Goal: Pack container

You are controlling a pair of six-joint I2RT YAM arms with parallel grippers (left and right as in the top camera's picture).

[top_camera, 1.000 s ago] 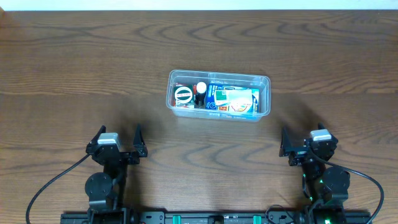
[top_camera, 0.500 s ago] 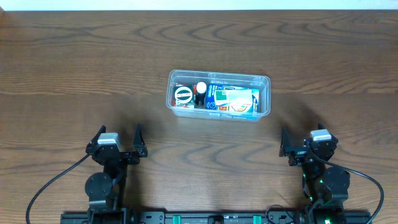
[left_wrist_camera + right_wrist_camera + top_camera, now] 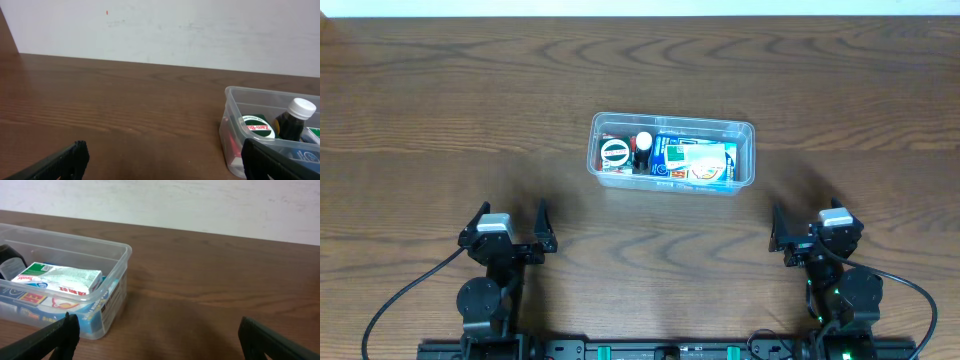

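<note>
A clear container (image 3: pixel 672 119) is sitting near the middle of the dark wood bench (image 3: pixel 420 100), long side running left to right, all four of its rounded corners standing free of anything else. Inside, a blue-and-white carton (image 3: pixel 695 163) is filling the right-hand part, while a square green box with a round white label (image 3: pixel 614 153) and a dark bottle with a white cap (image 3: pixel 643 142) are crowding the left end. Bare bench is stretching away from every side of the rim, widest to the far left and far right. The left gripper (image 3: pixel 511 215) is hovering at the near edge of the bench, well apart from the tub's near-left corner, its fingers (image 3: pixel 60 160) spread wide and holding nothing. The right gripper (image 3: pixel 156 341) is hanging at the near edge on the other side, well clear of the near-right corner, its fingers (image 3: pixel 260 335) likewise spread and gripping nothing. A white wall (image 3: pixel 160 25) is closing off the bench's far edge.
</note>
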